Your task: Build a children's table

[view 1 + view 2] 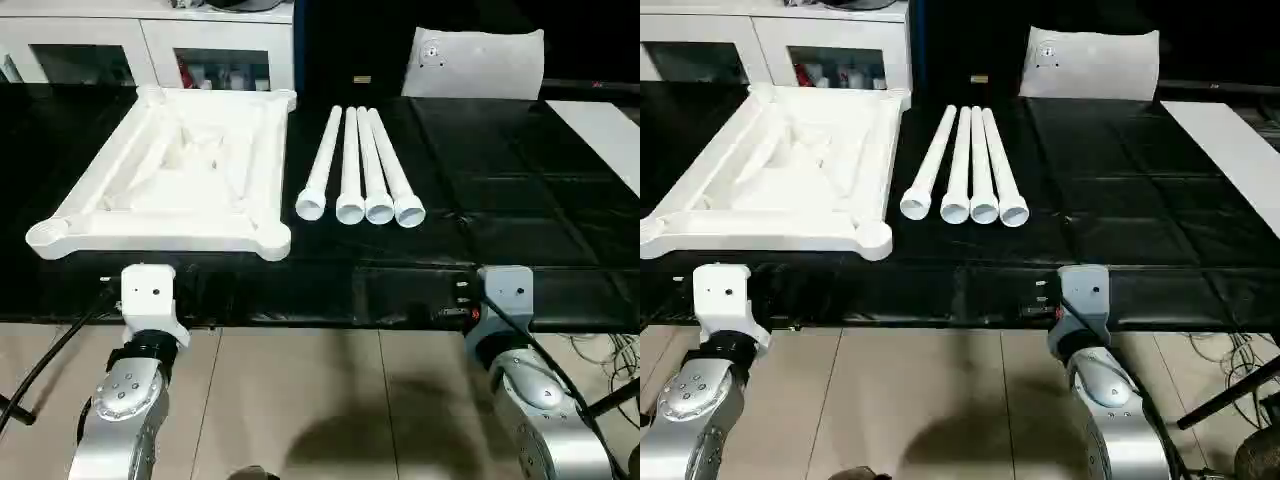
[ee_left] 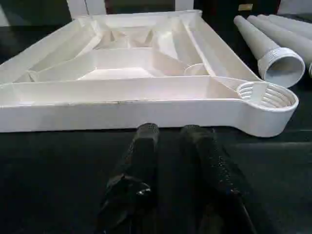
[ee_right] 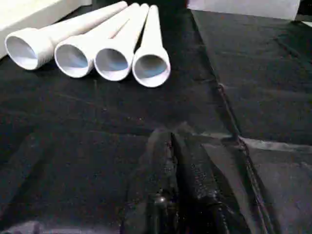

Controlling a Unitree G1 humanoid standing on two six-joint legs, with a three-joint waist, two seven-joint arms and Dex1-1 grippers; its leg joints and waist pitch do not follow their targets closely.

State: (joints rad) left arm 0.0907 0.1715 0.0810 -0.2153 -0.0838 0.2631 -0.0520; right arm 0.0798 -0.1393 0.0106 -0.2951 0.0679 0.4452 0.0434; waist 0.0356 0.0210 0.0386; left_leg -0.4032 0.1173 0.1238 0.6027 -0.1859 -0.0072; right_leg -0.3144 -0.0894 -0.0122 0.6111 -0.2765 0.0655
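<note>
Black-covered bench carries upturned white ribbed plastic tabletop, four white tapered legs beside. White glass-door cabinet behind; tiled floor below. Left tool slightly spread, empty; right tool pressed together.

No legible txt/labels anywhere — nothing to read.

A black-covered worktop spans the frame from left to right. On it, at upper left, a white square tabletop lies upside down, its ribbed underside and round corner sockets facing up. Just right of it, near the centre, four white tapered legs lie side by side, their open wide ends toward the viewer. A white panel rests at the worktop's right edge.
</note>
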